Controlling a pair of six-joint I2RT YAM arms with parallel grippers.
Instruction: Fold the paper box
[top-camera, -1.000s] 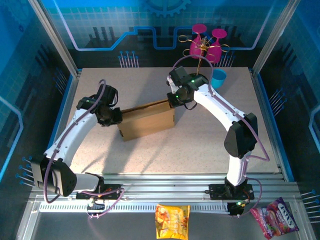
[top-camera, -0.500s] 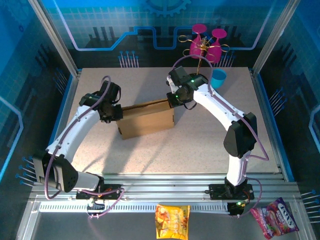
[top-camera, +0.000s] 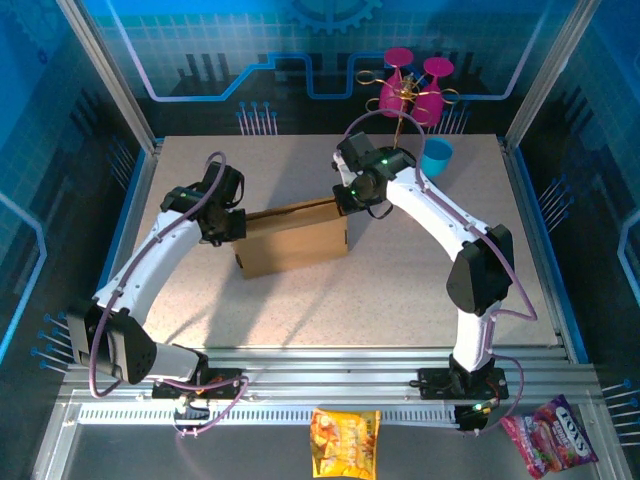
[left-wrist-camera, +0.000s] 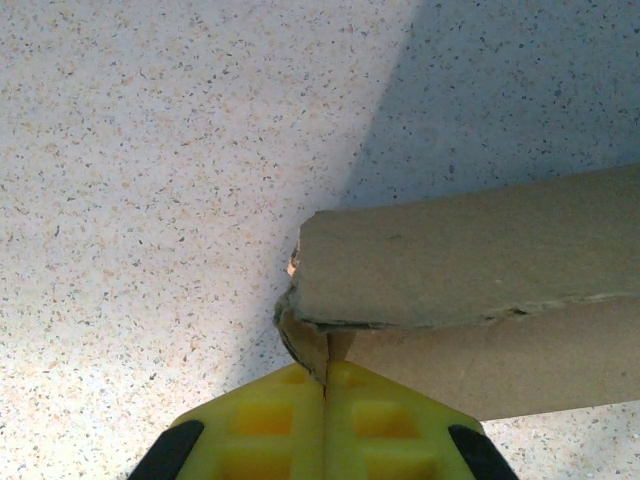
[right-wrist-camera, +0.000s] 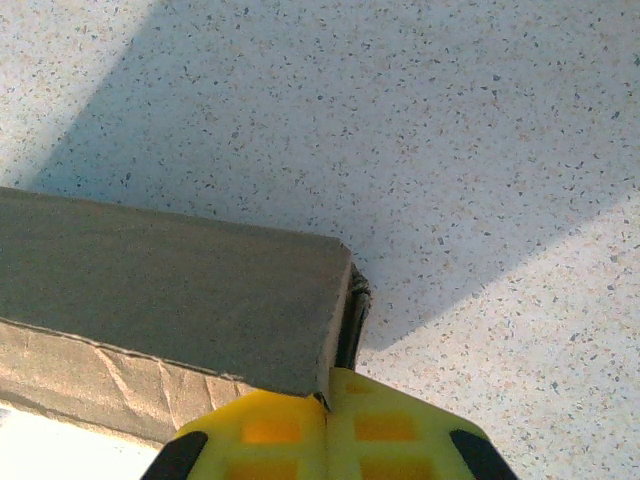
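I am pinching the paper box (top-camera: 295, 242) at opposite ends, with left gripper (left-wrist-camera: 325, 378) and right gripper (right-wrist-camera: 328, 388) each clamping its cardboard edge.

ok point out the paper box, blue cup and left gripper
paper box (top-camera: 295, 245): top external view, broad brown front face
blue cup (top-camera: 437, 158): top external view, side wall
left gripper (left-wrist-camera: 325, 385): left wrist view, seam between yellow fingertips

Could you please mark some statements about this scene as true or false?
1. The paper box sits on the table between the two arms. True.
2. The jaws of the left gripper stand wide open. False: they are shut on the box's edge.
3. The jaws of the right gripper are shut on the box's other end. True.
4. The blue cup stands on the box. False: it stands at the table's far right, apart from the box.
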